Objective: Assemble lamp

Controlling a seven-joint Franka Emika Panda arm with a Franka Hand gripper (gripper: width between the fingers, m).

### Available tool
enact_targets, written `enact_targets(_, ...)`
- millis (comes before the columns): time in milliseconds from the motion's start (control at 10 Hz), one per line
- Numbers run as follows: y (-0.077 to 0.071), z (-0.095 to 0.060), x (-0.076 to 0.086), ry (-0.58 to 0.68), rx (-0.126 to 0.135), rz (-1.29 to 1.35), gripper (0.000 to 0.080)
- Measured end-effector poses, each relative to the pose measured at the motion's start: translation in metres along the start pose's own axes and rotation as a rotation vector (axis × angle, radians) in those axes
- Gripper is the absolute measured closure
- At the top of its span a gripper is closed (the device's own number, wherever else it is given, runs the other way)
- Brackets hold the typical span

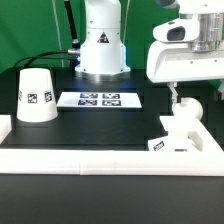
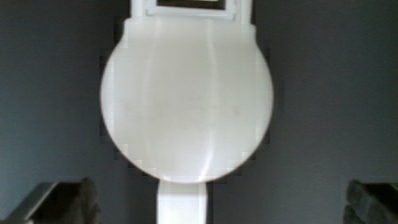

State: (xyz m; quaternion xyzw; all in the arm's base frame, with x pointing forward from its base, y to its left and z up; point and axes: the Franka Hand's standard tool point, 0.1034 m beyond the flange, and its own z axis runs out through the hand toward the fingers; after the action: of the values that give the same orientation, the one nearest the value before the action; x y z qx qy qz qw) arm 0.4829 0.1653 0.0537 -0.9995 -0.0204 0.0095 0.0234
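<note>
The bulb (image 1: 190, 108) stands upright on the base (image 1: 178, 132) at the right of the frame, round head up. The hand (image 1: 177, 96) hangs just above it, fingers (image 2: 50, 200) spread wide.

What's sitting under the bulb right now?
The square base shows just below the bulb. Where the two meet is covered, so seating can't be confirmed. The hand hovers above the bulb, open.
</note>
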Motion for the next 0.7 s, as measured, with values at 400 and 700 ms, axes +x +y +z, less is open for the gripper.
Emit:
enact_targets(400, 0.008, -0.001, -0.006, -0.23, -0.04, -0.013, 0.0101)
enact_targets(700, 0.017, -0.002, -0.007, -0.418, -0.068, 0.002, 0.0101)
